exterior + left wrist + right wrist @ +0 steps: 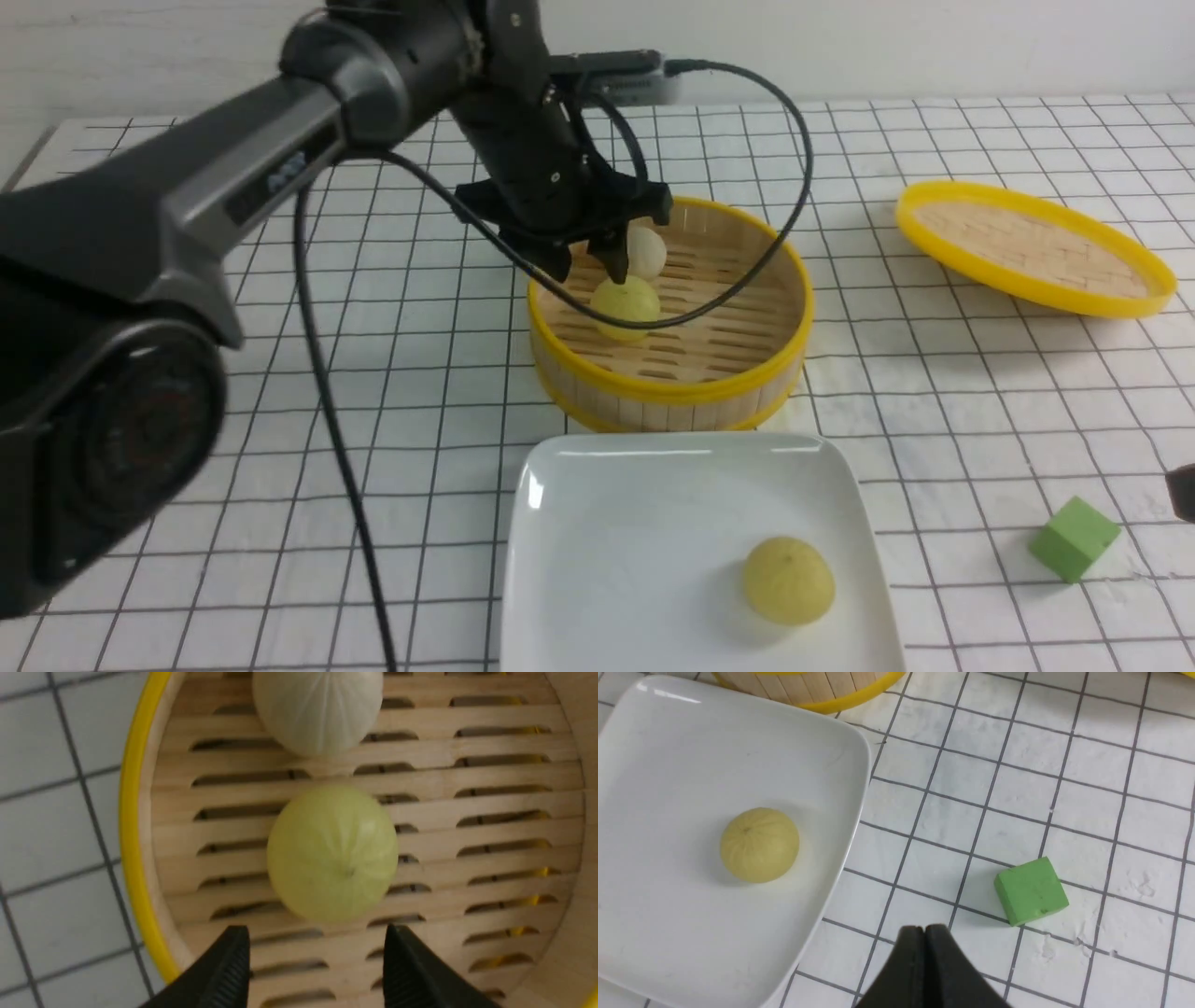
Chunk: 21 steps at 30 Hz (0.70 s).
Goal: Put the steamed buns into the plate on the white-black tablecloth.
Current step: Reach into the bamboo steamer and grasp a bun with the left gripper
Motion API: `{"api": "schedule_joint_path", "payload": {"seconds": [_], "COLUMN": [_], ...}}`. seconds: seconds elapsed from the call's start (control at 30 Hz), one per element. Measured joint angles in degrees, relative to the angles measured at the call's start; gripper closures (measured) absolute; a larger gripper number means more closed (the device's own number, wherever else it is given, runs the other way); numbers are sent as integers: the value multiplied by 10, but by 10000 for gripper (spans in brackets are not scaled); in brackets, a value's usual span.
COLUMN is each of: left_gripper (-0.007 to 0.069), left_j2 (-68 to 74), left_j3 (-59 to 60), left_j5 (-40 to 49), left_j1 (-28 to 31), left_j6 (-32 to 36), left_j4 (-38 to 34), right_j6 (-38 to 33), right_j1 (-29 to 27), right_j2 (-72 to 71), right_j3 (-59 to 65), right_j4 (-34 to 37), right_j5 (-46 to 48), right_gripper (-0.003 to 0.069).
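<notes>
My left tool (588, 266) hangs inside the steamer (672, 383) at mid-desk, jaws spread wide with nothing between them, just over the yellow bun (332, 854). The white bun (317, 709) sits just beyond it toward the far edge, close but apart.

I judge both light, soft and smooth-skinned, and a hard squeeze would dent them. I would take the yellow one low across its widest part, gently, keeping clear of the white one. The slatted floor is flat, with free room on either side of it.

The plate (607, 560) lies at the near edge, just in front of the steamer. A third bun (788, 579) rests on its right part, leaving plenty bare. The cloth (934, 392) lies flat. A lid (1032, 247) rests toward the far right corner, and a cube (1074, 539) sits near the right edge. My right tool (924, 933) hovers by the cube, closed tight and empty.
</notes>
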Motion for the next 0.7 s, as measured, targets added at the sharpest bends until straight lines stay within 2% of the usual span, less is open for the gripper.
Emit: {"api": "schedule_joint_path", "payload": {"seconds": [0.1, 0.27, 0.33, 0.37, 0.4, 0.43, 0.47, 0.5, 0.53, 0.7], "left_gripper": [217, 259, 330, 330, 368, 440, 491, 503, 575, 603], "left_j2": [43, 76, 93, 95, 98, 100, 98, 97, 91, 37], "left_j3": [-56, -74, -75, -76, -76, -78, -79, -79, -80, -78], "left_j5": [16, 14, 11, 11, 12, 16, 22, 22, 35, 73], "left_j1": [-3, -3, -3, -3, -3, -3, -3, -3, -3, -5], "left_j6": [4, 4, 3, 2, -2, -12, -19, -19, -29, -35], "left_j4": [10, 12, 12, 12, 12, 12, 12, 12, 13, 17], "right_j6": [0, 0, 0, 0, 0, 0, 0, 0, 0, 0], "right_j1": [0, 0, 0, 0, 0, 0, 0, 0, 0, 0], "right_j2": [0, 0, 0, 0, 0, 0, 0, 0, 0, 0], "right_j3": [0, 0, 0, 0, 0, 0, 0, 0, 0, 0], "right_j4": [6, 14, 18, 18, 18, 18, 18, 18, 18, 19], "right_j5": [0, 0, 0, 0, 0, 0, 0, 0, 1, 10], "right_gripper": [659, 657, 657, 657, 657, 656, 655, 655, 654, 648]}}
